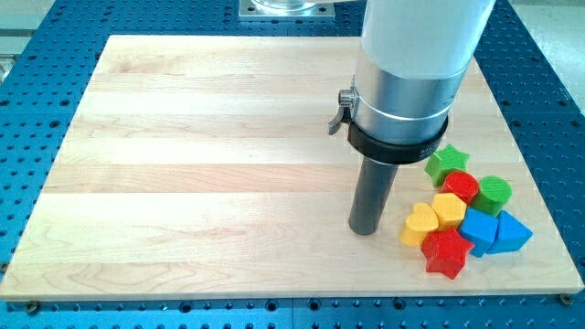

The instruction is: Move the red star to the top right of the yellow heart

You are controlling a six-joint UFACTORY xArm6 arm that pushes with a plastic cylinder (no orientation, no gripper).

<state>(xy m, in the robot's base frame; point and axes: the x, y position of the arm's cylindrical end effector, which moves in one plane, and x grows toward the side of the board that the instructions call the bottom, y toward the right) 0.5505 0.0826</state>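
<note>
The red star point(447, 252) lies at the view's bottom right, touching the lower right side of the yellow heart point(420, 223). My tip point(366, 229) rests on the board just left of the yellow heart, a short gap away. Both blocks belong to a tight cluster. The red star is the lowest block of that cluster.
The cluster also holds a yellow hexagon point(449, 209), a red round block point(462, 185), a green star point(447, 163), a green cylinder point(494, 193), a blue cube point(478, 228) and a blue triangle point(512, 234). The wooden board point(201, 164) lies on a blue perforated table.
</note>
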